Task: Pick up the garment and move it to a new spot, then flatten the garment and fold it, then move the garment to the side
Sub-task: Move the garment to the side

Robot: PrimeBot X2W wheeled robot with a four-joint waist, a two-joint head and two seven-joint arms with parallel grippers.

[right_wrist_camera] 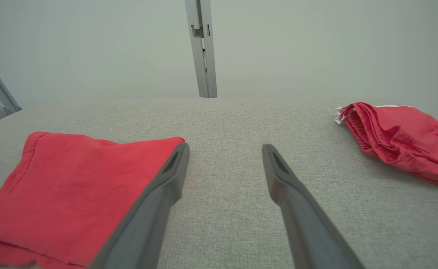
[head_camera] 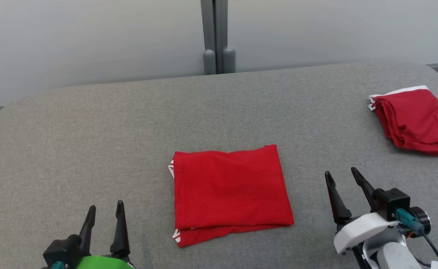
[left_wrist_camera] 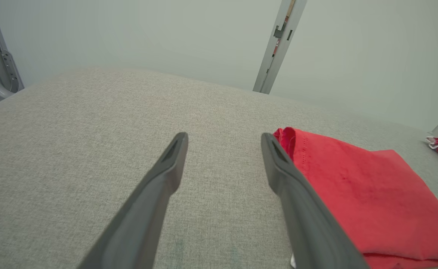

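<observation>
Garment: red cloth garment with white trim, folded into a flat rectangle, lying mid-tabletop between the two grippers and touching neither.
Tabletop: grey woven-fabric tabletop with rounded far corners.
Left gripper: left gripper, long dark fingers apart, holding nothing, just beside the garment's left edge.
Right gripper: right gripper, fingers likewise apart and holding nothing, near the garment's right edge.
Done, by the look of it: pick-up, relocation, flattening and folding. Layers stacked slightly askew, lower layer peeking out along the near edge.
Left to do: only the move to the side, with no grasp yet taken.
Around: second red garment with a white band, loosely bunched, at the far right of the tabletop. Grey metal post behind the far edge, against a pale wall.
In the way: nothing between either gripper and the folded garment. Right side partly taken by the bunched garment, so probably more room to the left. Likely risk: layers sliding apart if pinched at one edge alone.
</observation>
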